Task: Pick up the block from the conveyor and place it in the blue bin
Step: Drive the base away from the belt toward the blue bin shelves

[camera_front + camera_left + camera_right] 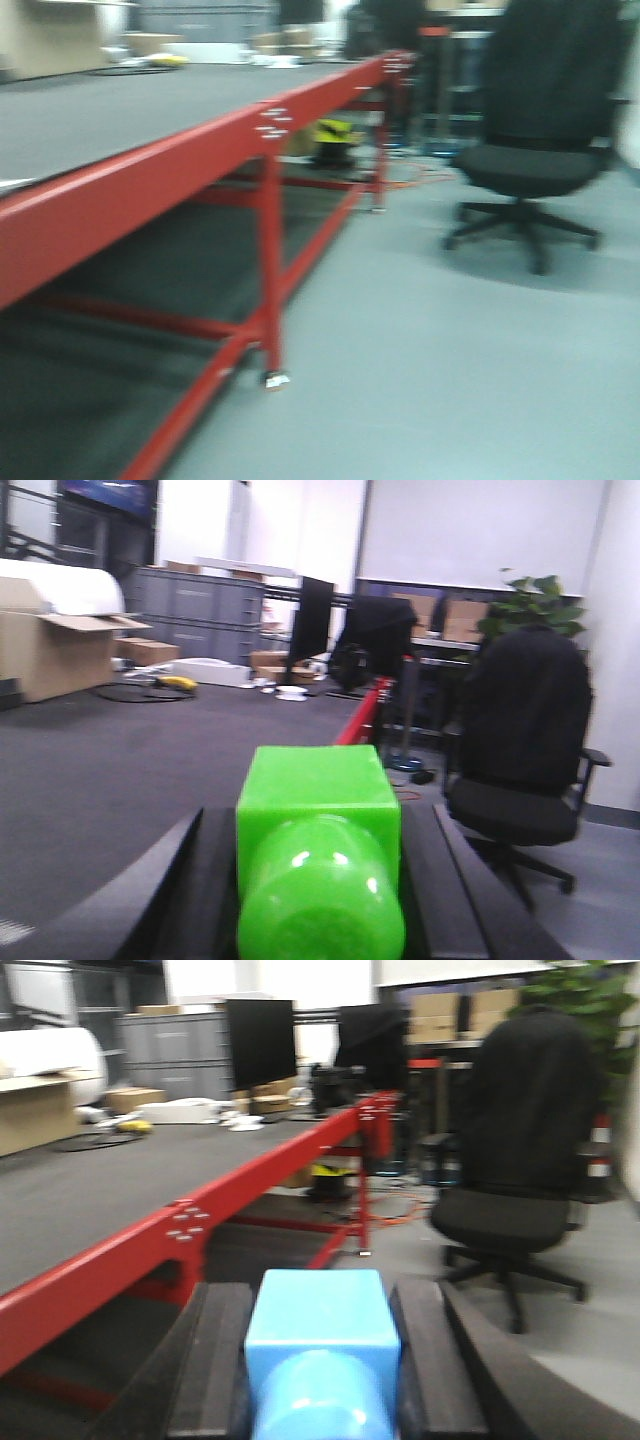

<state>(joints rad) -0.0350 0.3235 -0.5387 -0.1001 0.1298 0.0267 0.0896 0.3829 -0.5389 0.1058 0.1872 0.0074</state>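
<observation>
- Conveyor (100, 115): a wide, flat, dark grey belt fills the left of the front view. It is edged by a red frame (150, 175) on red legs that recedes toward the upper right.
- Room beyond the belt, left wrist view: an open cardboard box (50, 655) at far left, then grey cabinets (200, 610), a dark monitor (310, 630) near centre, and a leafy plant (535, 605) at upper right.
- Floor (450, 350): pale grey, lying right of the frame. A black office chair (540, 110) stands on it, well apart from the conveyor.
- Left gripper (318, 825): its black fingers (170, 880) press both sides of the green block (318, 790). The block fills the gap between them, with the belt spread out beyond.
- Right gripper (320, 1300): its black fingers (215, 1360) are closed likewise on a blue block (318, 1325). The red frame passes on its left and the chair stands to its right.
- Hard to make out: the front view is blurred throughout. A yellow object (335, 132) under the conveyor's far end cannot be identified. The space beneath the belt is in shadow. Both blocks and both pairs of fingers are cut off by the lower picture edges.
</observation>
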